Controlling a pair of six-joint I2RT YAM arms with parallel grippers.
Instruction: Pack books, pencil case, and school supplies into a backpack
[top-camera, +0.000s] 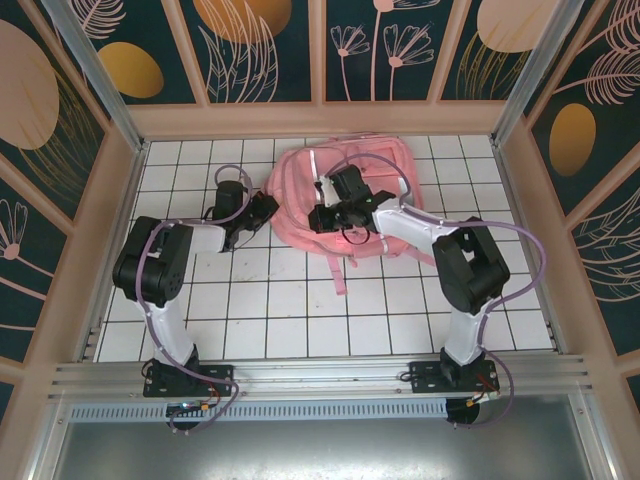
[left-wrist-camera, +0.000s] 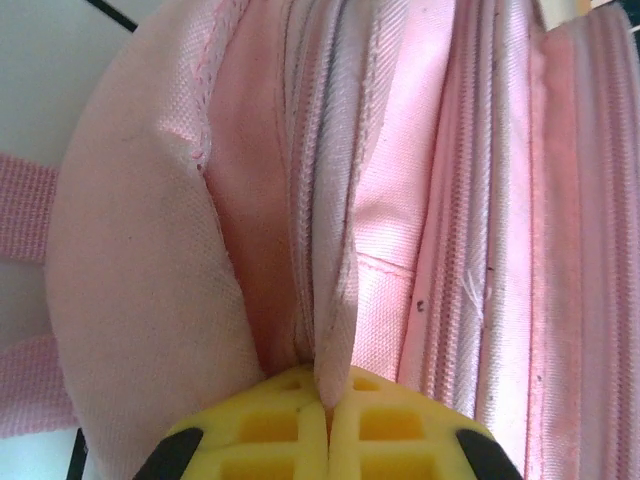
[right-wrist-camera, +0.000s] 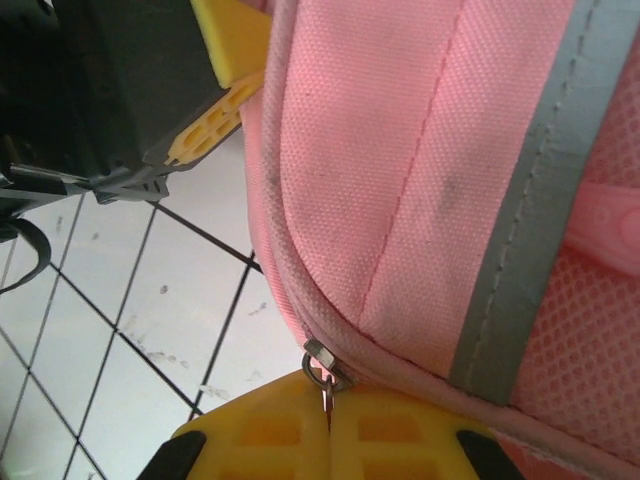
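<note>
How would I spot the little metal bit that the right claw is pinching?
Find the pink backpack on the white tiled table. Follow its curved seam down to the right claw, whose yellow tips are shut together. The zipper pull is the tiny silver loop there, the only metal against soft pink cloth.

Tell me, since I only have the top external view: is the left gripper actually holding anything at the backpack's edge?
Observer: Yes. The left wrist view shows the left gripper shut on a fold of pink fabric of the backpack, beside a zipper line.
Operator: And the right one?
Observer: In the right wrist view the right gripper is shut on a small metal zipper pull at the bag's seam.
Operator: Which panel?
Observer: The one crossed by a grey reflective strip.
</note>
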